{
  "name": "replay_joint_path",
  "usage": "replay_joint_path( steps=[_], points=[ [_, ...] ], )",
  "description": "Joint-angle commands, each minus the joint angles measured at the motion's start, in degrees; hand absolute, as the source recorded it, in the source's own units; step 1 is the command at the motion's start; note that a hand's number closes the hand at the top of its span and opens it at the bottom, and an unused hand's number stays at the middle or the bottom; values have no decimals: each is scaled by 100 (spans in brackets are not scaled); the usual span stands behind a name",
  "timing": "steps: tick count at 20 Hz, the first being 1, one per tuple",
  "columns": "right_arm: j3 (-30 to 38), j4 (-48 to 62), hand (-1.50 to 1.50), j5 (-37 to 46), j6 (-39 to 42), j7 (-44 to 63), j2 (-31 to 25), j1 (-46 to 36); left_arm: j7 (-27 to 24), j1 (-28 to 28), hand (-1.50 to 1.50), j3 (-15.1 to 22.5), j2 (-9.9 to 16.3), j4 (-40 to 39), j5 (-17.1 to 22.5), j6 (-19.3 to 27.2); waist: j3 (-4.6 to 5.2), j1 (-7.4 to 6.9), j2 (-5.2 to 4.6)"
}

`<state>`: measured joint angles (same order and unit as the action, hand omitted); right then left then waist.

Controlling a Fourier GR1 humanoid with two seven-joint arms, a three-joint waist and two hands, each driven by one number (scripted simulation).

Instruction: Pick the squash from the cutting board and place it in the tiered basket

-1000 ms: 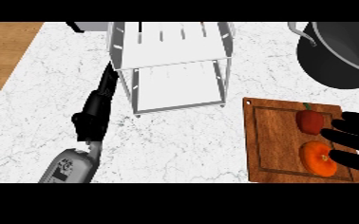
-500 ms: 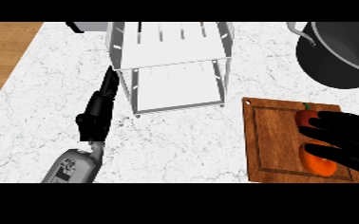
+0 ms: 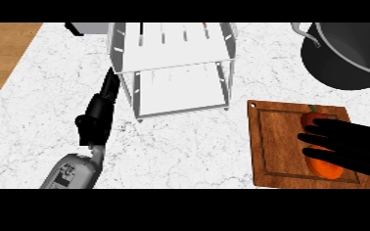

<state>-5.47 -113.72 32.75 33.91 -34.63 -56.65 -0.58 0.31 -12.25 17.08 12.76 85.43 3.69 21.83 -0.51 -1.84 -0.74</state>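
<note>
An orange squash (image 3: 323, 166) and a red vegetable lie on the wooden cutting board (image 3: 274, 142) at the lower right. My right hand (image 3: 345, 144) comes in from the right edge and reaches over the red vegetable and the squash's upper part, fingers spread and pointing left, partly hiding them. Only part of the red vegetable and the squash's orange lower end show. The white tiered basket (image 3: 177, 68) stands upper centre, left of the board. My left hand (image 3: 96, 112) rests on the counter just left of the basket, fingers pointing up.
A large dark pot (image 3: 339, 54) sits at the upper right, behind the board. White marble counter (image 3: 188, 151) lies between the basket and board. A wooden strip (image 3: 14, 44) runs along the far left edge.
My right hand has slid further left over the squash, now covering its upper part and part of the red vegetable. The left hand, basket and board have not moved.
</note>
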Motion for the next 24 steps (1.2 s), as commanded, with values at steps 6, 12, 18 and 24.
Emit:
replay_joint_path(
  steps=[6, 12, 18, 24],
  points=[
    [-1166, 2478, -150, 1504, -1590, -2071, 180, -532, 94, 379, 0, 174, -86, 346, -169, -13, 42, -21, 40],
    [-1165, 3718, -150, 1720, -2299, -2989, 249, -628, 21, 352, 0, -205, 20, 308, -133, -165, 46, 112, 61],
    [-1330, 4414, -150, 1996, -2305, -3058, 768, -1217, 236, 273, 0, -316, -74, 370, -241, -261, 48, 135, 66],
    [-1411, 4150, -150, 2094, -2302, -2848, 969, -1019, 13, 397, 0, -365, -249, 273, -418, -291, 51, 177, 75]
  ],
)
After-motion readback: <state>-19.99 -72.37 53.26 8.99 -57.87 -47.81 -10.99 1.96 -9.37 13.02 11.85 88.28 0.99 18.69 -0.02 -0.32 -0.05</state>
